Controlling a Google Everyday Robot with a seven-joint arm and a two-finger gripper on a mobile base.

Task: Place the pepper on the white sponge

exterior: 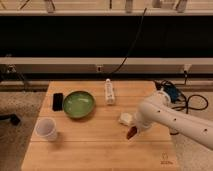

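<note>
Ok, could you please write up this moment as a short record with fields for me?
end effector: at the arm's tip, by the near right side of the white sponge, shut on the pepper
pepper: dark red, held in the end effector, just in front of the sponge, not on it
white sponge: flat on the table, right of centre
green bowl: left of centre
white cup: upright, near left corner
white bottle: toward the far edge, right of the bowl
task status: pepper not yet placed
</note>
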